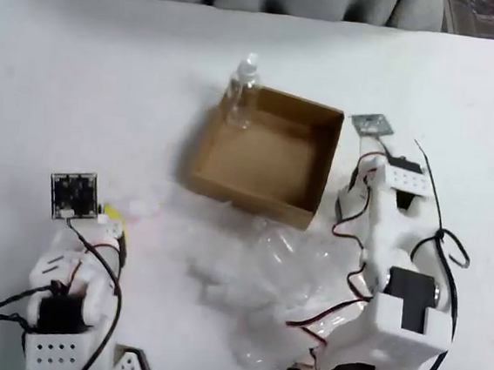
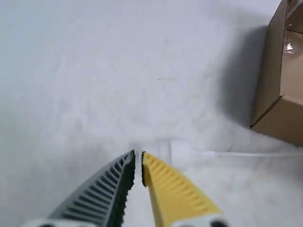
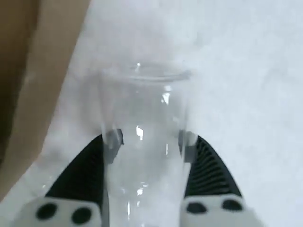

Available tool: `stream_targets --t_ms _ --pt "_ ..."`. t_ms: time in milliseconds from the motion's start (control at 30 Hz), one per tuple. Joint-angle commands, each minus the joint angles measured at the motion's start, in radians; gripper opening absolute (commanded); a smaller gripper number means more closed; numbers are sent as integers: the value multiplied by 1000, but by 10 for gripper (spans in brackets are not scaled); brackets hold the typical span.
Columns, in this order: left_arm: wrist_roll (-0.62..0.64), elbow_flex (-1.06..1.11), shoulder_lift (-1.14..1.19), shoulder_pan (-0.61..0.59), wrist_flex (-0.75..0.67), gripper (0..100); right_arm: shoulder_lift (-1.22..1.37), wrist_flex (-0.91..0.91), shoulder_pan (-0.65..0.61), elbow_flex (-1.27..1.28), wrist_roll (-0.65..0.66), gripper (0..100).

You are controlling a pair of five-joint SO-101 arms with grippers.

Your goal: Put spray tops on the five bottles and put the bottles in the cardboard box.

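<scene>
The cardboard box (image 1: 267,156) sits mid-table, and one clear bottle with a spray top (image 1: 241,93) stands in its far left corner. Several clear bottles (image 1: 274,271) lie in a heap in front of the box. My left gripper (image 2: 138,158) is shut, its grey and yellow tips just short of a white spray top (image 2: 176,151) lying on the table, whose thin tube (image 2: 246,153) points toward the box. My right gripper (image 3: 149,142) is shut on a clear bottle (image 3: 142,109) with its flat base pointing away from the gripper, close beside the box wall (image 3: 42,94).
The right arm's body and red-black wires (image 1: 347,238) lie over the right side of the bottle heap. Small circuit boards (image 1: 75,195) sit on each arm's wrist. White table (image 1: 83,73) stretches left of and behind the box.
</scene>
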Motion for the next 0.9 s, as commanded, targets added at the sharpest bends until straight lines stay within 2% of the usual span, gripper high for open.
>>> stream_targets --t_ms 0,233,333,500,567,700,867 --pt "-12 -3 -8 7 -31 21 -104 124 27 -132 8 18" --pt "-14 -3 -8 -2 -23 22 -222 378 -25 -328 6 17" --pt "-14 -3 -8 -84 -28 28 -289 458 -111 -374 6 17" --pt "-35 -3 -8 -291 -38 43 -414 529 -329 -381 -2 17" --pt "-72 -3 -8 -346 -31 42 -456 532 -432 -381 -74 17" --pt "-92 -3 -4 -412 -5 41 -510 527 -636 -381 -227 21" --pt "-97 -3 -4 -418 28 42 -510 524 -889 -371 -247 22"
